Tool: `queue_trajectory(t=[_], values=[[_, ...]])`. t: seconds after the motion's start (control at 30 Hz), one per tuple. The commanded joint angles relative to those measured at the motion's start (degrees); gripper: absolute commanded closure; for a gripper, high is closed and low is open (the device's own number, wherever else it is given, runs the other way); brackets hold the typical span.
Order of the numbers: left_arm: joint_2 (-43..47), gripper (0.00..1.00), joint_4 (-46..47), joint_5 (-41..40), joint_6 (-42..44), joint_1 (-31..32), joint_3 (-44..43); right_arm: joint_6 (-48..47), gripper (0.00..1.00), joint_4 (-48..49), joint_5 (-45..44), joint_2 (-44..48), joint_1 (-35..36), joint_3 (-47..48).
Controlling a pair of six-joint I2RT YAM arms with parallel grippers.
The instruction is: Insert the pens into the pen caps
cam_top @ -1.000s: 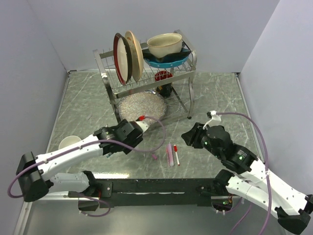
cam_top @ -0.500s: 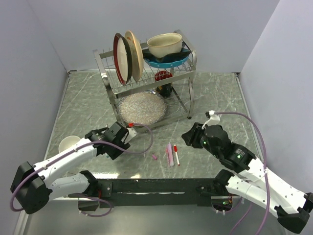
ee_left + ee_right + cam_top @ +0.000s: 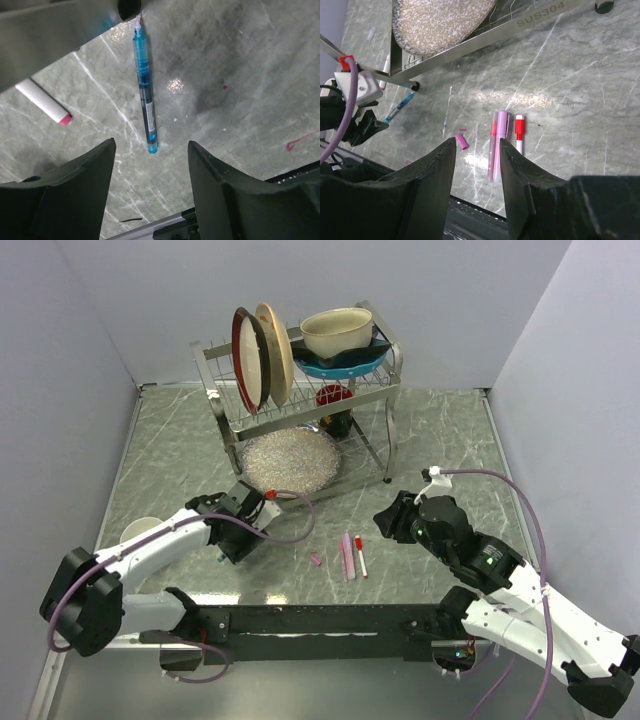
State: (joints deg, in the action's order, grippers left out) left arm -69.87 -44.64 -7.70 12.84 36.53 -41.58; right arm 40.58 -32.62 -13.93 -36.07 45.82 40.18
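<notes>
We log the left hand swung leftward, now over the blue pen lying before the left foot of the dish rack; fingers apart, nothing gripped: pickup next, we judge. Right hand apart, empty. Rack foot crowds the pen's tip; elsewhere the desk is open.

Two pens lie together on the desk, a cap just left of them. A third pen lies ahead of my left fingers, before the dish rack.
</notes>
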Motion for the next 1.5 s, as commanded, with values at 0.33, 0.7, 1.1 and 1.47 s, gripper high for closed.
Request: queue_trajectory(t=[0.33, 0.7, 1.1, 1.47], values=[[-9.32, 0.43, 2.63, 5.07, 2.1, -3.13, -2.45, -0.59, 0.54, -1.83, -1.62, 3.46, -0.03, 2.27], [-13.89, 0.47, 2.54, 7.96, 2.98, -4.1, -4.29, -1.12, 0.55, -2.53, -1.71, 3.55, 0.05, 3.5], [-15.48, 0.73, 0.7, 11.57, 1.92, -1.65, -5.88, -0.24, 0.55, -3.5, -1.45, 4.26, -0.03, 3.94], [-12.58, 0.99, -1.93, 10.96, 0.78, 3.37, -7.98, 2.75, 0.54, -2.89, 1.19, 6.1, 0.06, 2.53]])
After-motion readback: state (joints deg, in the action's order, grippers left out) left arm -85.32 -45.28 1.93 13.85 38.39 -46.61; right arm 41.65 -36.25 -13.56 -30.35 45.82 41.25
